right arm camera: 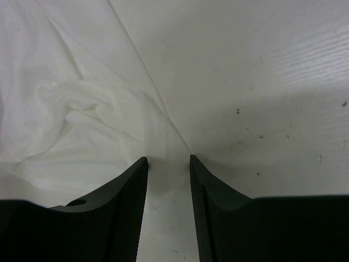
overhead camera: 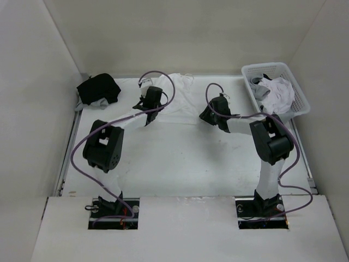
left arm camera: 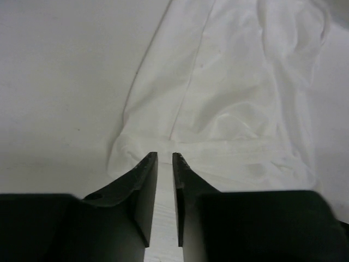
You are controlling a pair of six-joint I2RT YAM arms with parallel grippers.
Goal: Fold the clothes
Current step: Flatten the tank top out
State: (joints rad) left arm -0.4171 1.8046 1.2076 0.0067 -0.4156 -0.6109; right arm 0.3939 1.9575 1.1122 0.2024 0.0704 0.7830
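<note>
A thin white garment (overhead camera: 182,103) of the clothes lies spread flat at the back middle of the table, between my two grippers. My left gripper (overhead camera: 148,113) is raised over its left end; in the left wrist view its jaws (left arm camera: 165,155) stand a narrow gap apart at the garment's crumpled hem (left arm camera: 229,98), with nothing clamped between them. My right gripper (overhead camera: 207,116) is at the right end. Its jaws (right arm camera: 168,159) are open, and their tips rest where the rumpled cloth (right arm camera: 82,120) ends in a point on the bare table.
A black garment (overhead camera: 98,88) lies bunched over some grey cloth at the back left corner. A white lattice basket (overhead camera: 299,93) at the back right holds a heap of white and grey clothes (overhead camera: 275,93). White walls close in the table on three sides.
</note>
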